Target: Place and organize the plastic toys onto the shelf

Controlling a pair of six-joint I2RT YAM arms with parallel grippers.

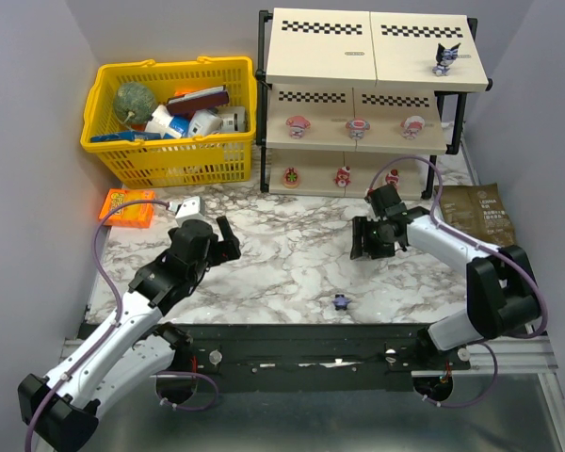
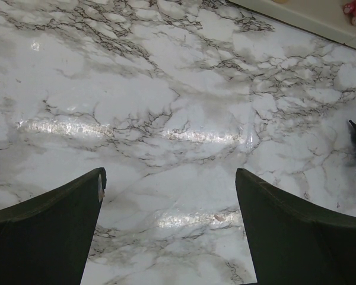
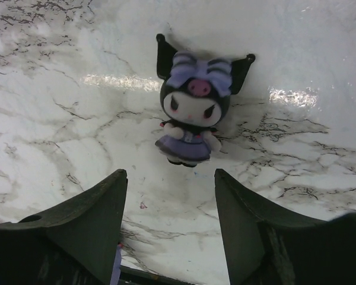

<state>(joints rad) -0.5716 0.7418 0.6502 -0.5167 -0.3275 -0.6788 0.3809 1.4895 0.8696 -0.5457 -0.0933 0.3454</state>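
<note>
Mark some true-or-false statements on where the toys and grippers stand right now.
1. A dark pointed-ear figurine stands on the top board of the shelf. True.
2. The right gripper is shut on a toy. False: it is open, with a loose dark figurine lying on the marble table ahead of its fingers.
3. Three pink-and-white figurines sit on the middle tier. True.
4. The left gripper holds a toy. False: open, nothing between its fingers.
5. The yellow basket stands right of the shelf. False: left of it.

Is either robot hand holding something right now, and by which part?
Neither. The left hand is open over the marble tabletop; the right hand is open, the small black-and-purple pointed-eared plastic figurine untouched ahead.
</note>
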